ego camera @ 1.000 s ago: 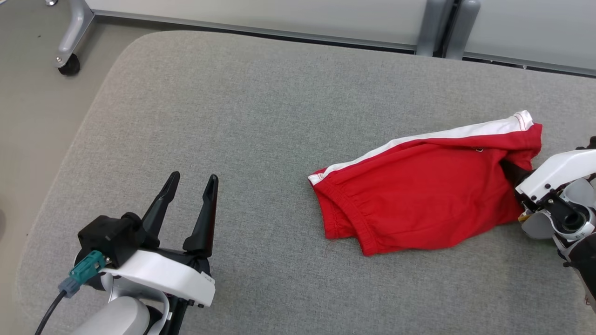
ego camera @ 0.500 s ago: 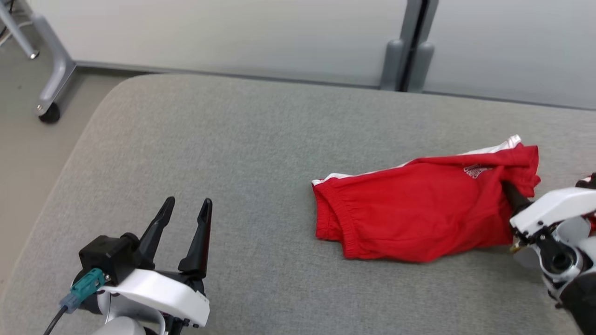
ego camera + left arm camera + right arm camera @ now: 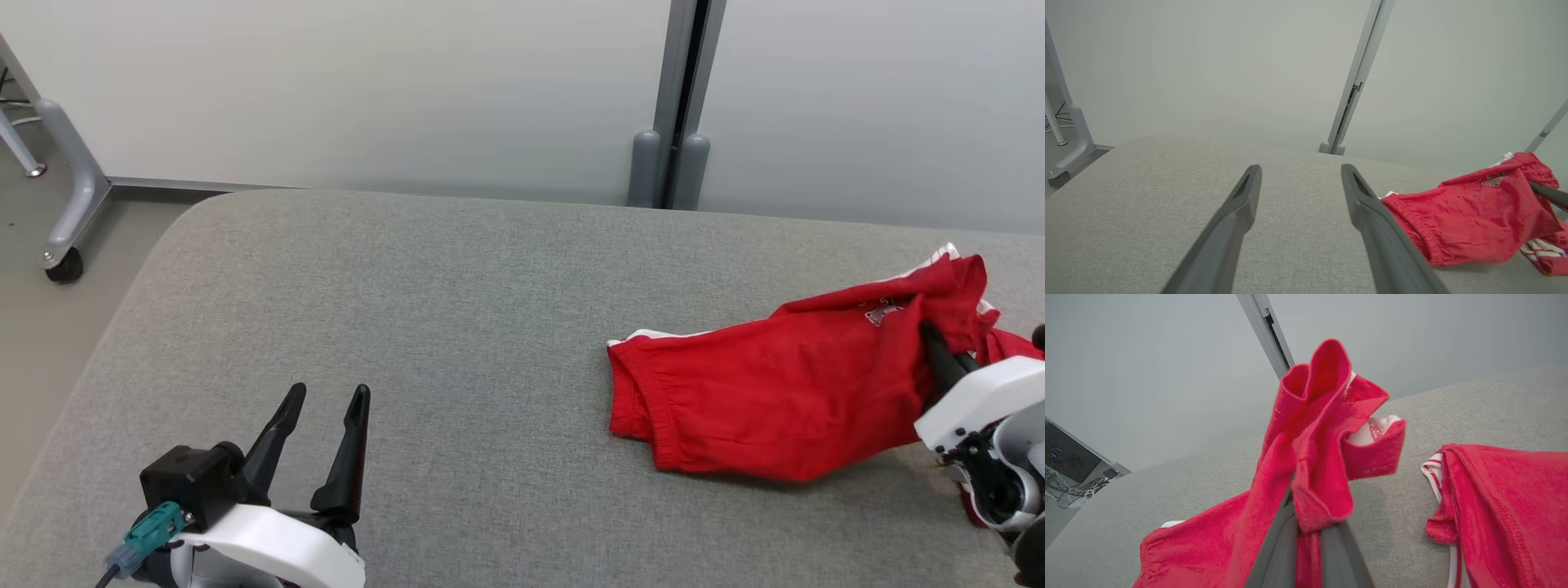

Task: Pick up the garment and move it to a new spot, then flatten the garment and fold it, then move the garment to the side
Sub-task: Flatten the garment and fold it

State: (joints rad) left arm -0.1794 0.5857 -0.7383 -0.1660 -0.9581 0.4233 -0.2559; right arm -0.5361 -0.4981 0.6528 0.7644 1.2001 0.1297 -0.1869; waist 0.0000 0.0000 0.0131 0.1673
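Note:
The garment (image 3: 775, 392) is red with white trim and lies on the right of the grey padded surface (image 3: 424, 327). My right gripper (image 3: 932, 336) is shut on the garment's right end, which is bunched and raised off the surface. In the right wrist view the red cloth (image 3: 1310, 428) drapes over and between the closed fingers (image 3: 1274, 555), and more red cloth (image 3: 1502, 506) lies to the right. My left gripper (image 3: 326, 394) stands open at the lower left, well apart from the garment. The left wrist view has its fingers (image 3: 1237, 212) spread, the garment (image 3: 1470, 212) to the right.
Pale partition panels with a grey post (image 3: 671, 155) stand behind the surface. A metal frame leg on a castor (image 3: 61, 261) is on the floor at the far left. The surface's rounded left edge (image 3: 122, 286) drops to the floor.
The camera has tilted up. My right gripper has closed on the garment's right end and lifted it, drawing the garment to the right. The left gripper stays open.

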